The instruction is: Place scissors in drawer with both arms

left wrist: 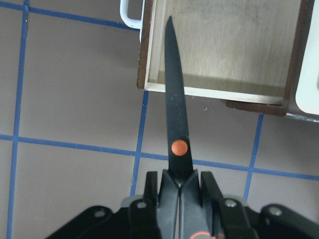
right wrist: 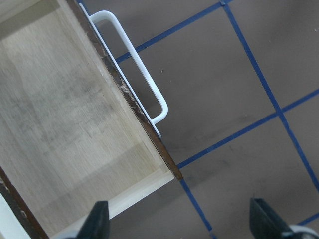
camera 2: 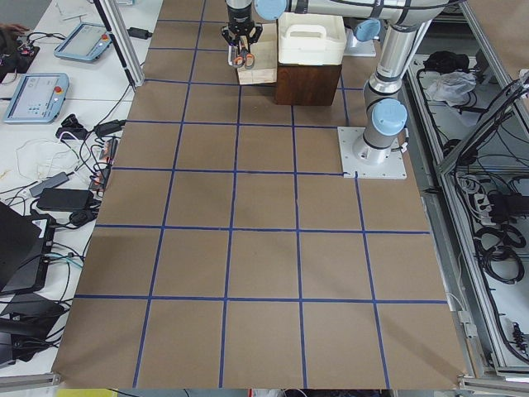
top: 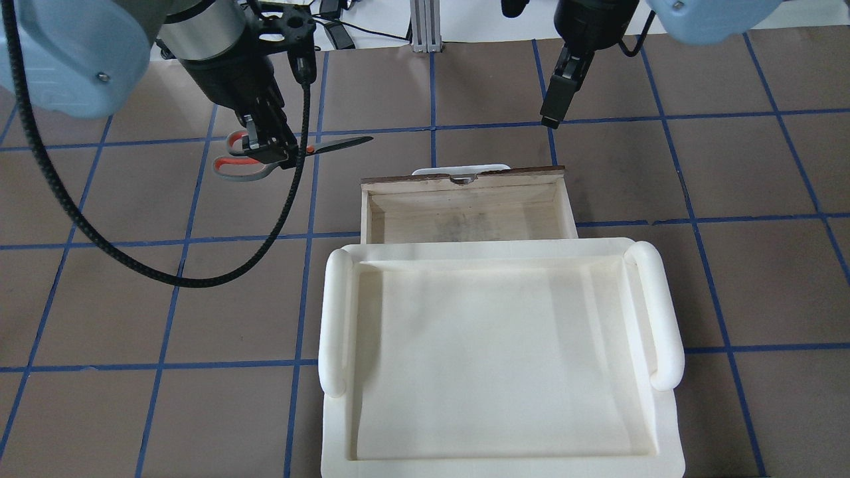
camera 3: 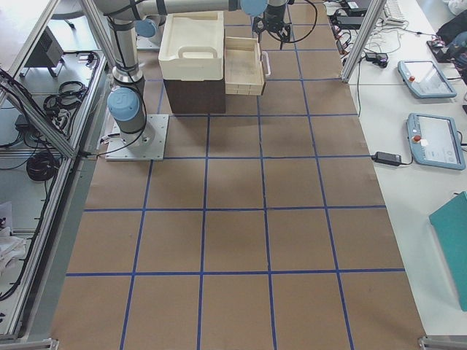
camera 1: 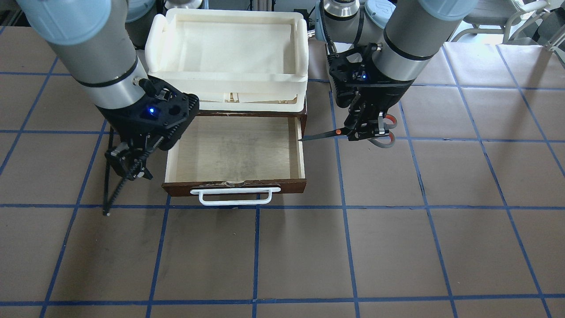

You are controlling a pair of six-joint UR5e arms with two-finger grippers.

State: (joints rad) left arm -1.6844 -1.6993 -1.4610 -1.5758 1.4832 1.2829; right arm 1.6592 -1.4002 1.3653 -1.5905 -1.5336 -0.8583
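My left gripper (camera 1: 366,129) is shut on the scissors (camera 1: 335,132), just behind the orange pivot. It holds them above the table beside the open drawer (camera 1: 301,145). The closed blades point at the drawer, and the grey handles stick out the other way. In the left wrist view the scissors (left wrist: 174,109) reach with their tip over the side wall of the drawer (left wrist: 224,45), between my gripper's (left wrist: 179,185) fingers. In the overhead view the left gripper (top: 269,143) and scissors (top: 332,144) are left of the drawer (top: 465,206). My right gripper (camera 1: 128,168) is open and empty off the drawer's other front corner (right wrist: 65,124).
A cream-white plastic tray (camera 1: 229,79) sits on top of the brown cabinet behind the drawer and also shows in the overhead view (top: 498,352). The drawer's white bar handle (camera 1: 234,197) faces away from the robot. A black cable (top: 133,259) loops from the left arm.
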